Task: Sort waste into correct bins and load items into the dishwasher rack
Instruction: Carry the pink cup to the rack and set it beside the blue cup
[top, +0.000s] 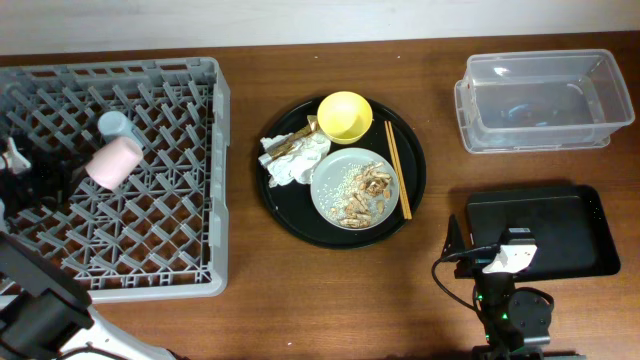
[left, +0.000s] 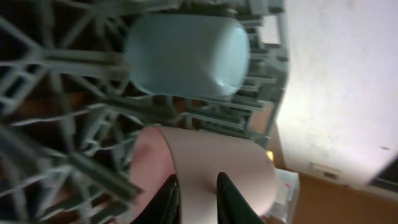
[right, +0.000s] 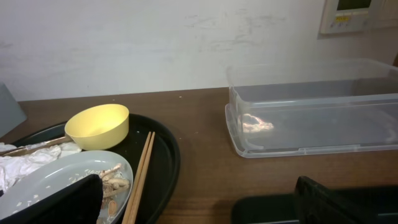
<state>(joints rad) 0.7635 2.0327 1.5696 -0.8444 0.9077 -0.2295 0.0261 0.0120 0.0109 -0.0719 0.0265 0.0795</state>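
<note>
left end effector (left: 196, 193): fingers a little apart right at the pink cup's wall. can't tell if they pinch it or not
pink cup (top: 113, 162): on its side in the dishwasher rack (top: 150, 250), far left part
light blue cup (top: 117, 125): in the rack too, just beside the pink one
right end effector (right: 198, 190): fingers wide apart with nothing between them, over the near-left edge of the flat black tray (top: 560, 235)
clear tub (top: 540, 100): far right corner of the tabletop (top: 440, 170), behind the flat tray
round black tray (top: 290, 215): mid tabletop, carrying everything below
yellow bowl (top: 345, 116): far edge
grey plate (top: 335, 185): near the bowl, food scraps (top: 365, 195) on it
napkins (top: 295, 165): crumpled with a brownish wrapper, left of the plate
chopsticks (top: 398, 170): along the plate's right side
</note>
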